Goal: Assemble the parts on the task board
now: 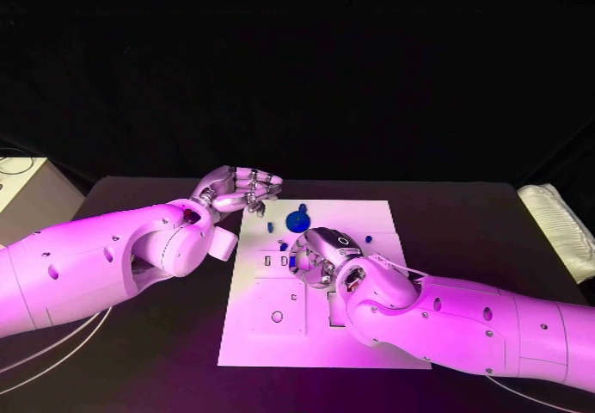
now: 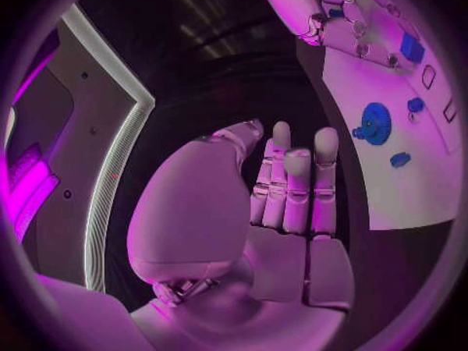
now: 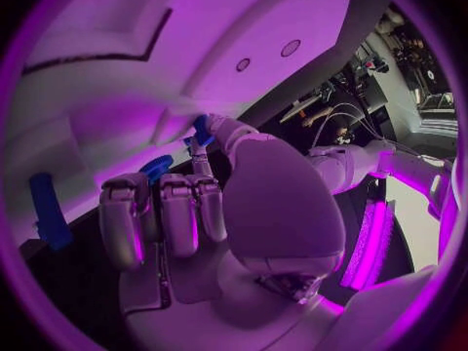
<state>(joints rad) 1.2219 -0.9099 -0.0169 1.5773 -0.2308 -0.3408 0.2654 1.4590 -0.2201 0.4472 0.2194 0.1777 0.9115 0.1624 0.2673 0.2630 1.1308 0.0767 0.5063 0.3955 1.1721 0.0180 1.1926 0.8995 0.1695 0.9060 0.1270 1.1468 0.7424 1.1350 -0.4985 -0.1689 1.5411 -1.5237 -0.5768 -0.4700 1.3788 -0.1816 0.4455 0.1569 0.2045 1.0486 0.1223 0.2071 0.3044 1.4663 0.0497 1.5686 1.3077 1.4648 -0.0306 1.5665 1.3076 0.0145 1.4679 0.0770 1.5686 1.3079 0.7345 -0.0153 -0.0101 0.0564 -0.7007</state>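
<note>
Fingers: left hand point(image 1: 236, 191) spread, empty | right hand point(image 1: 325, 255) pinching blue part point(image 3: 202, 129) | task board point(image 1: 372, 344) on black table point(image 1: 149, 361)

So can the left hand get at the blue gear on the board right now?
Probably yes. The left hand hangs open just off the task board's far left corner, with bare board between it and the blue gear. The right hand sits nearer the robot.

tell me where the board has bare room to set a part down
The near end of the task board, left of the right arm, is bare. The far end is crowded: blue gear, small blue parts, and the right hand over the middle slots.
</note>
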